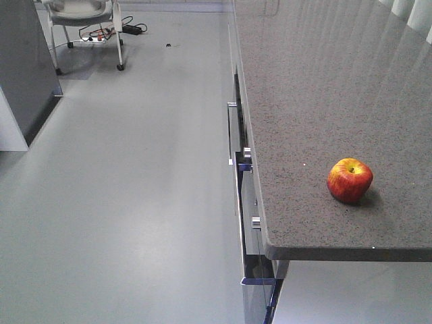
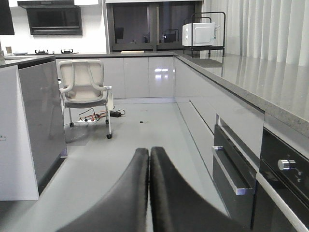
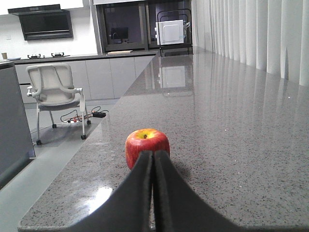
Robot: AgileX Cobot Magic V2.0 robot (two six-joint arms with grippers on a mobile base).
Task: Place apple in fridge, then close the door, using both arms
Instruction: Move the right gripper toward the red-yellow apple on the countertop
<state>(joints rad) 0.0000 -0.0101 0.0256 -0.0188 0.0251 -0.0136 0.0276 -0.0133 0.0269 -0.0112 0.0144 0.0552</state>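
Apple (image 1: pixel 349 179) sits on surface (image 1: pixel 324 81) nr its edge. I read L tool (image 2: pixel 149 151) & R tool (image 3: pixel 154 154) both closed, gripping nothing.

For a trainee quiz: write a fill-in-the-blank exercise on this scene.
1. The apple rests on the grey ____.
2. The left claw and right claw are both ____, with no gap showing.
3. The apple lies just ahead of the ____ claw.
4. Far beyond the left claw stands a white wheeled ____.
Missing words: counter; shut; right; chair.
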